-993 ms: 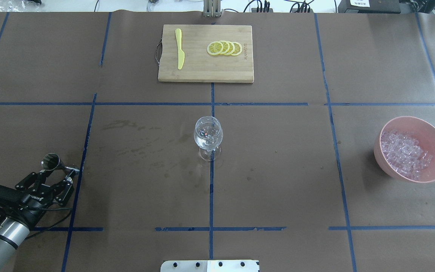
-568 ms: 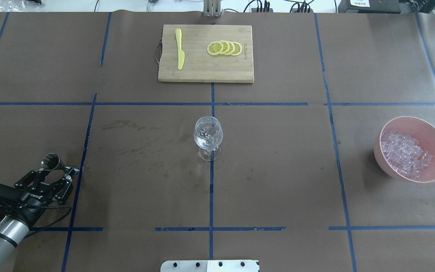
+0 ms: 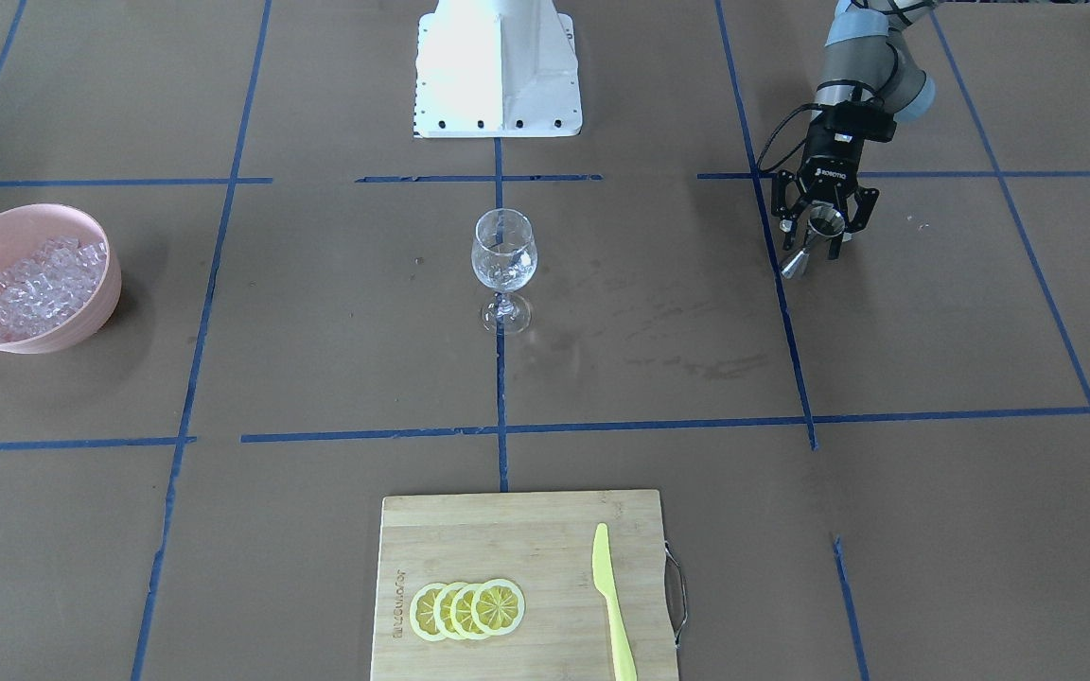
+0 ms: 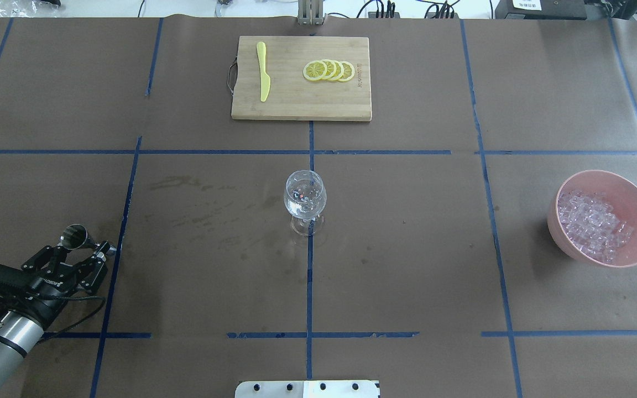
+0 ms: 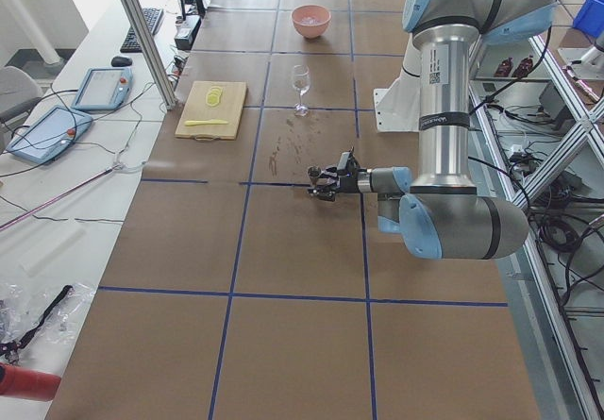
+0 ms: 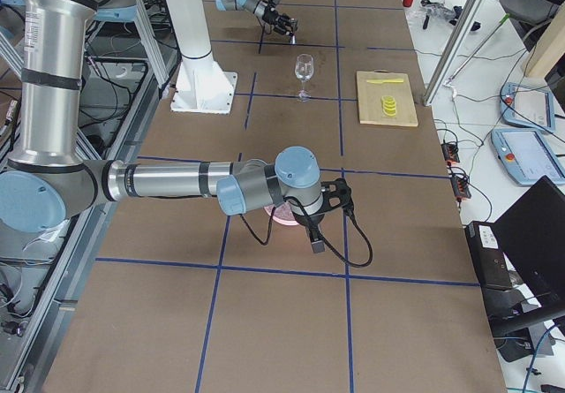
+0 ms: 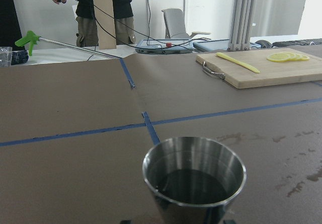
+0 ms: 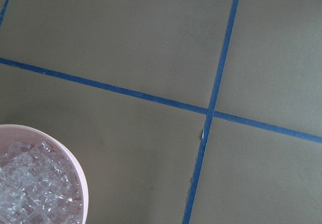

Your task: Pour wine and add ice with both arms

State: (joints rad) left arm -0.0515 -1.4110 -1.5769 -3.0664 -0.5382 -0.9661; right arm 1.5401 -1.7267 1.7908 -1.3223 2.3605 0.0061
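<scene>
A clear wine glass (image 4: 305,199) stands upright at the table's middle (image 3: 504,251). A steel jigger (image 4: 75,235) stands at the near left and shows at the bottom middle of the left wrist view (image 7: 193,178), dark inside. My left gripper (image 4: 83,247) is open, low, its jaws either side of the jigger with gaps; it also shows in the front view (image 3: 819,248). The ice (image 4: 592,224) fills a pink bowl (image 4: 628,188) at the right. My right gripper (image 6: 316,230) shows only in the exterior right view, beside the bowl; it is open. The right wrist view shows the bowl's rim (image 8: 75,178).
A wooden cutting board (image 4: 296,105) lies at the far middle with lemon slices (image 4: 329,71) and a yellow knife (image 4: 263,72). Faint stains (image 4: 202,215) mark the brown paper between jigger and glass. The white base (image 3: 498,66) stands at the near edge.
My left gripper has stayed almost still. The jigger has stayed in place. Glass and bowl have not moved.
</scene>
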